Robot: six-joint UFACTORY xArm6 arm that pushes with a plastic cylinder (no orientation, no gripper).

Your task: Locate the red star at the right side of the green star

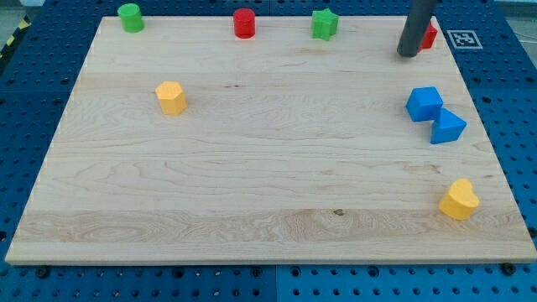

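The green star (pixel 325 23) sits at the view's top, right of centre. A red block (pixel 430 35), likely the red star, sits at the top right, mostly hidden behind my rod. My tip (pixel 409 54) rests on the board touching the red block's left side, well to the right of the green star.
A red cylinder (pixel 244 23) and a green cylinder (pixel 130 17) stand along the top edge. A yellow hexagon block (pixel 171 97) is at the left. A blue cube (pixel 424 103) and blue triangle (pixel 448 127) touch at the right. A yellow heart (pixel 460 200) lies at the bottom right.
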